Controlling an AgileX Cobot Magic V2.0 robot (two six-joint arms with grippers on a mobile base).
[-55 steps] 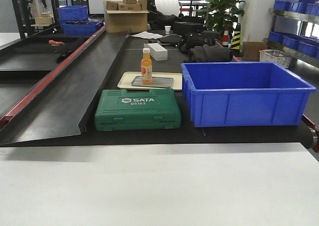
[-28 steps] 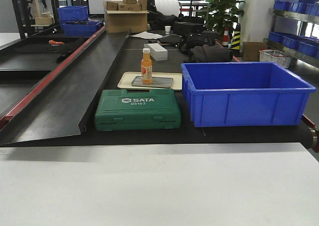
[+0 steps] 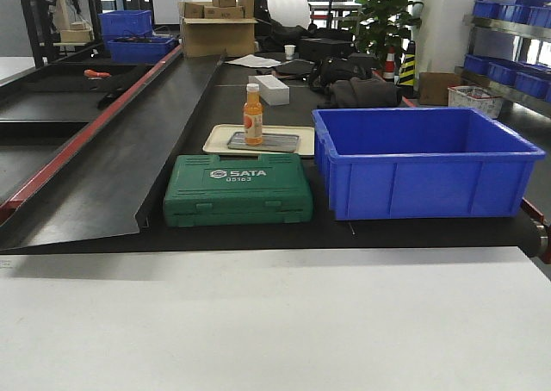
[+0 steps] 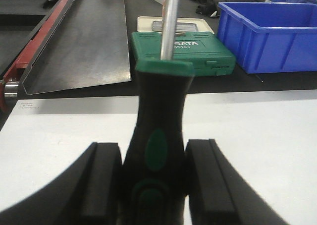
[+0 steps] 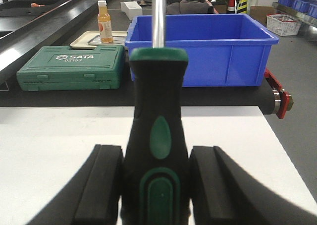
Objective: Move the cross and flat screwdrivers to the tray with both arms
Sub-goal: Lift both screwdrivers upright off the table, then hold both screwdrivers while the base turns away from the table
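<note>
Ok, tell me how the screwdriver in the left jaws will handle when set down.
The screwdriver is probably rigid, given its straight metal shaft. Its rounded handle may let it roll. Likely handle-heavy: the handle is far thicker than the shaft.

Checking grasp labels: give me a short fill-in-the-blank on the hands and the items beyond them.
1. The left hand grips the left screwdriver by its ____.
2. The right hand is ____ (open/shut) on the right screwdriver.
3. The green case reads ____.
4. In the front view, the blue bin sits ____ of it.
Missing: handle; shut; SATA; right.
</note>
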